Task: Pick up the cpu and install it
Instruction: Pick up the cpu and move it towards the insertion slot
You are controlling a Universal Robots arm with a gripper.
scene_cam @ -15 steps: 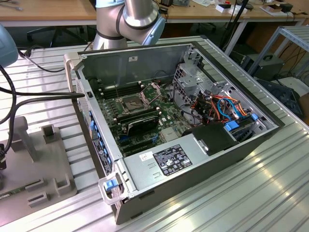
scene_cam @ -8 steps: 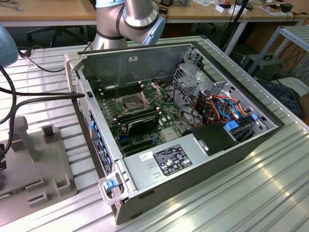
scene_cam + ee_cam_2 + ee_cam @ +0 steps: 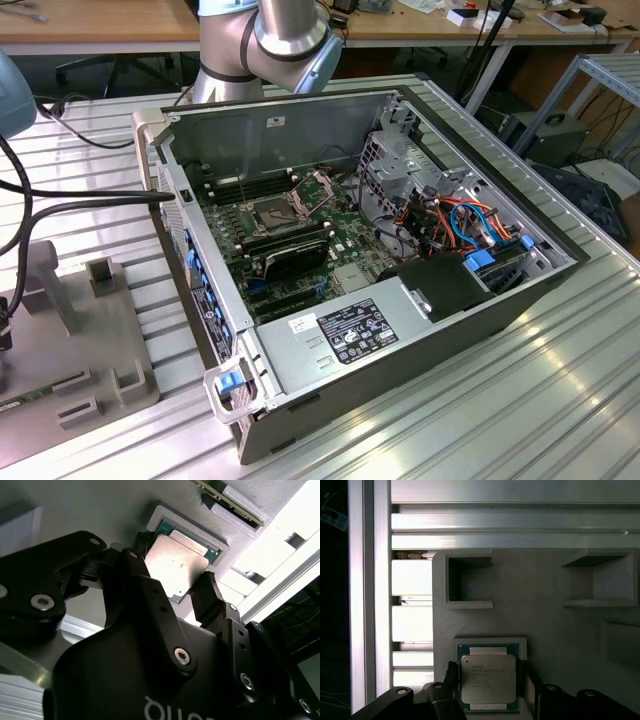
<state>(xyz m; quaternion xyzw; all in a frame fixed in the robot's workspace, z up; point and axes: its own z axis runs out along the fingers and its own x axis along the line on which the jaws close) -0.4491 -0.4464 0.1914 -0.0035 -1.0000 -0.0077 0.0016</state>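
On ribbed aluminium (image 3: 520, 520), a grey fixture (image 3: 530, 590) cradles the cpu (image 3: 487, 680).

Exterior view: high, oblique, down onto pc case (image 3: 270, 135), mid-range. Both wrist views close, share cpu (image 3: 487, 679) (image 3: 177, 565) in grey tray (image 3: 530, 590): first straight down, second oblique

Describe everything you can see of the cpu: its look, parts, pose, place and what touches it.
The cpu is a small flat square chip with a dull silver-grey metal lid bearing faint print. The lid sits on a green board whose edge shows around it. It lies flat, lid up, in a shallow framed recess of the grey holder block. The gripper flanks two opposite sides; contact cannot be told.
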